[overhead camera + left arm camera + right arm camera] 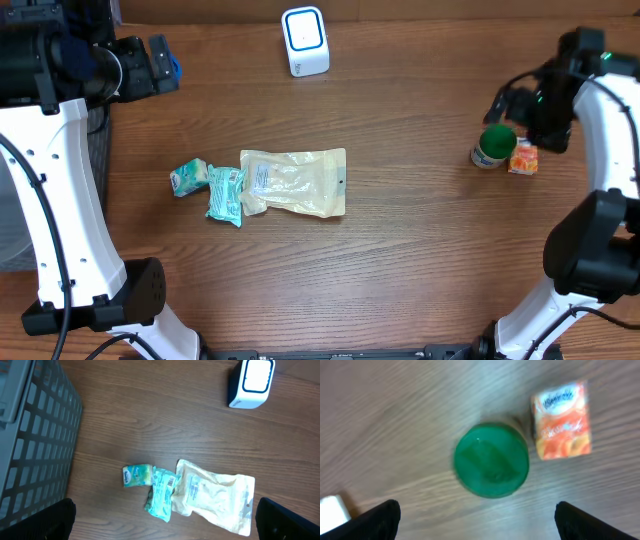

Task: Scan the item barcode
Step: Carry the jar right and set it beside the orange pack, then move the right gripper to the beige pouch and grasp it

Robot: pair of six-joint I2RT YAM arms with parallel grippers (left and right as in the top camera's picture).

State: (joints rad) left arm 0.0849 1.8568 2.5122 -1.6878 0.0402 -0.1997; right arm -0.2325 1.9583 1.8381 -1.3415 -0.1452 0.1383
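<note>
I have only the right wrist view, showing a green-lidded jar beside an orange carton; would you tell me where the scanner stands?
Observer: The white scanner stands at the far edge of the table, near its middle, well to the left of your green-lidded jar.
Operator: Thank you. Is anything else lying on the table?
Observer: Yes, a pale pouch lies flat mid-table, with a teal packet against its left end.
Operator: And where is the other arm?
Observer: The left gripper hangs open and empty at the far left corner, beside a grey basket.
</note>
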